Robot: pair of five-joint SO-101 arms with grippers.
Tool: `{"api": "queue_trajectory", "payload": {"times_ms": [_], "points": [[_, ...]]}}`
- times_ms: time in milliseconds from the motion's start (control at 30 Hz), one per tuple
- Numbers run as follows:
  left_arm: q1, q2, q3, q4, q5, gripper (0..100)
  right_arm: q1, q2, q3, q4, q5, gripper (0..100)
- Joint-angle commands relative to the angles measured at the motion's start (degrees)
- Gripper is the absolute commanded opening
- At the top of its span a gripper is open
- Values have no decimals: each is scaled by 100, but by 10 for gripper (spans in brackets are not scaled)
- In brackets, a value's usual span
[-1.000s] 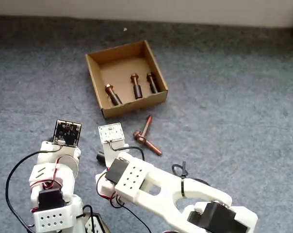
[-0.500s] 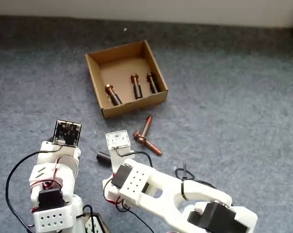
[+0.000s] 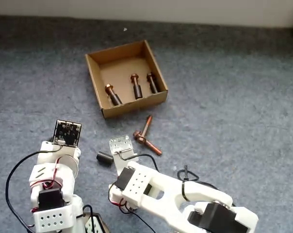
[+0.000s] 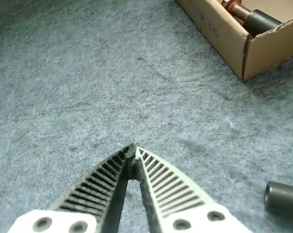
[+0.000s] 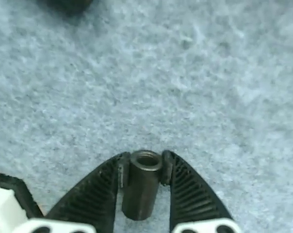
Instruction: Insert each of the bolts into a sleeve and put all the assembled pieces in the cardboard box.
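Floor: speckled grey-blue short-pile carpet (image 3: 234,97) is stretching edge to edge | Back: pale off-white wall strip (image 3: 185,9) is running along the far side | Light: a darker band is lying at its foot

In your left wrist view the frame cuts the box (image 4: 224,39), so you get one corner and parts of two walls. The piece (image 4: 258,19) inside shows its sleeve end and a stub of bolt, and the rest is cropped. The edge also slices the loose sleeve (image 4: 284,201).

In your right wrist view a dark blur (image 5: 66,4) sits half out of frame, too soft to name. The held sleeve (image 5: 141,187) has its sides covered where the right gripper (image 5: 144,165) clamps it.

From high, the left arm (image 3: 54,189) and right arm (image 3: 170,194) run off the frame at 6 o'clock. You can't judge whether the two bolts (image 3: 141,138), at 5 o'clock from the box, touch.
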Motion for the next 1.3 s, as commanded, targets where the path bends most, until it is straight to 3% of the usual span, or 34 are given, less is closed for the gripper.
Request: {"api": "queue_trajectory", "payload": {"times_ms": [0, 100, 300, 533, 733, 1267], "points": [[-40, -22, -180, -105, -35, 7, 268, -13, -22, -75, 114, 5], [-40, -22, -171, -105, -35, 7, 716, -75, -48, -4, 343, 5], [-40, -22, -171, -105, -35, 7, 1886, -75, -75, 84, 1864, 5], [-40, -22, -171, -105, -35, 7, 2633, -13, -22, -1534, 3648, 5], [-40, -22, -163, -105, -35, 7, 2492, -4, -66, -1059, 3736, 148], [-31, -22, -163, -105, -35, 7, 2519, -4, -4, -980, 3727, 142]]}}
